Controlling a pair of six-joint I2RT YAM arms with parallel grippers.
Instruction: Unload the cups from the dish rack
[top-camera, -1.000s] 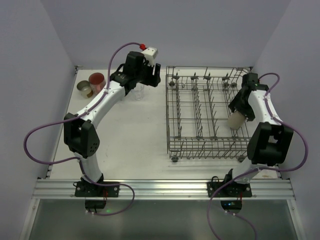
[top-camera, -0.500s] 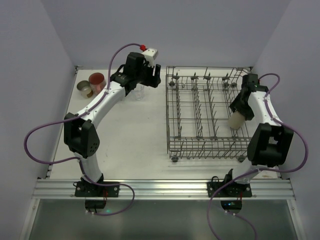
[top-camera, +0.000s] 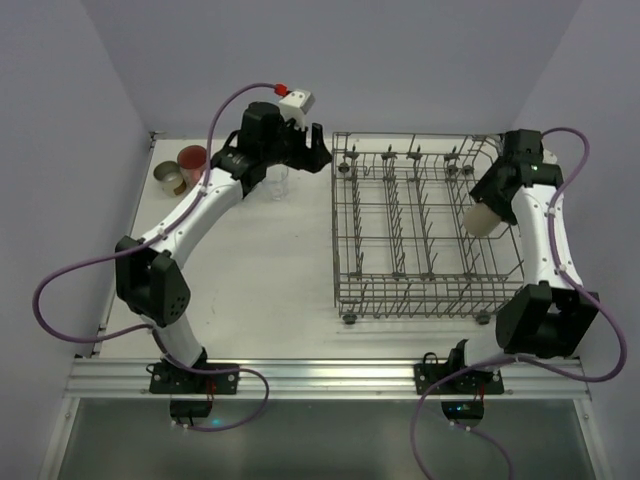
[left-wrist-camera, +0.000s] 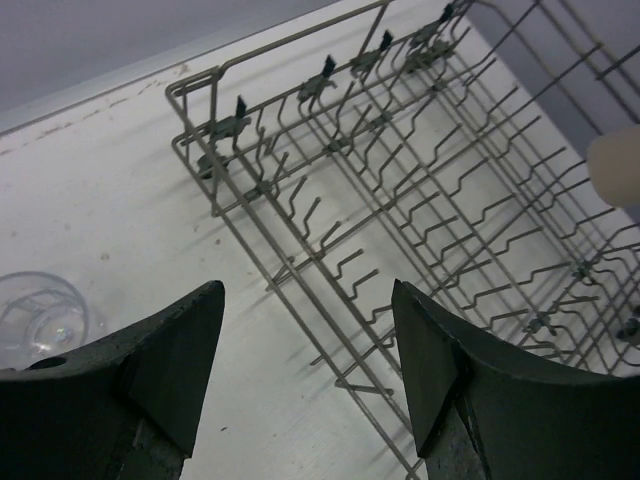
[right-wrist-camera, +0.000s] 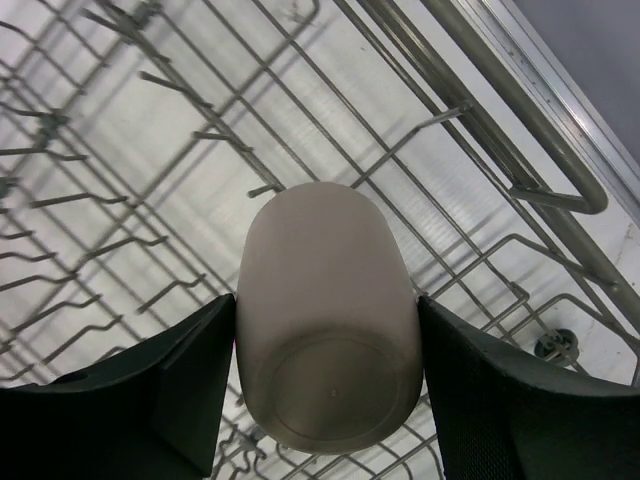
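white table (top-camera: 260, 290) under all of it. on its right half, grey wire dish rack (top-camera: 420, 300), tines up, wheels on the surface.

left arm (top-camera: 200, 215) stretched from near-left base toward rack's far left corner. right arm (top-camera: 545, 235) standing tall along rack's right wall, elbow near, wrist far.

left gripper (top-camera: 318, 152) hovering just outside that far left corner, fingers spread wide, nothing between them. past the gap in wrist view, only rack wire and bare table.

right gripper (top-camera: 492, 200) clamped on plain beige cup (top-camera: 484, 218), one pad on each side of the body, base facing wrist camera, mouth pointing away. cup held over rack's right side, close to the right wall. mouth end touching a tine or not: cannot tell.

off the rack: clear glass tumbler (top-camera: 277, 178) upright on table, left of rack, just beside left wrist. pink mug (top-camera: 193, 160) and tan cup (top-camera: 170, 178) side by side at table's far left corner, well apart from rack.
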